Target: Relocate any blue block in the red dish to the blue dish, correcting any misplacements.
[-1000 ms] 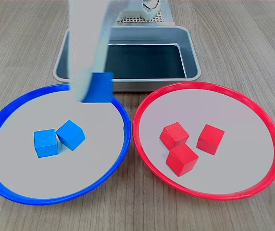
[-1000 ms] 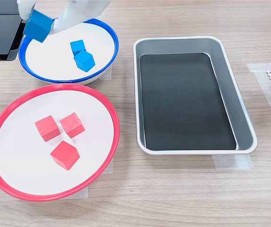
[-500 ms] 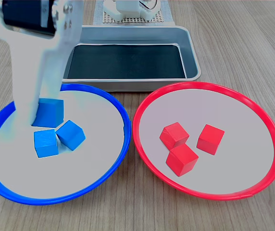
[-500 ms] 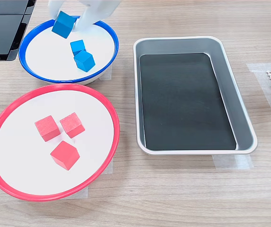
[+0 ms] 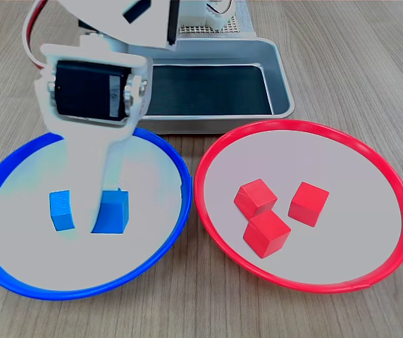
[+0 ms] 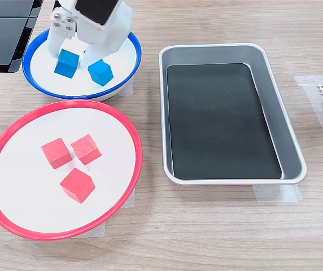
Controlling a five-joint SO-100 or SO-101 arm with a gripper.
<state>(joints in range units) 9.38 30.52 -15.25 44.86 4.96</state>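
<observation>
Already the red dish (image 6: 129, 131) holds nothing blue: in both exterior views only three red cubes (image 5: 272, 210) lie on its grey floor, so the sorting looks nearly finished, and what seems left is to let go and lift the arm clear. At the upper left of the second exterior view the gripper (image 6: 75, 61) is down inside the blue dish (image 6: 132, 69), and the blue block (image 6: 67, 62) sits between its two fingers, low enough that it appears to rest on the dish floor, though contact cannot be confirmed. Whether the jaws are pressing on it or have just eased off cannot be told; the fingers stand close on either side. A second blue cube (image 6: 100, 72) lies just beside the outer finger, toward the frame's centre. In the first exterior view the arm hides much of the dish's middle at centre left, with only two blue faces showing either side of the fingers.
</observation>
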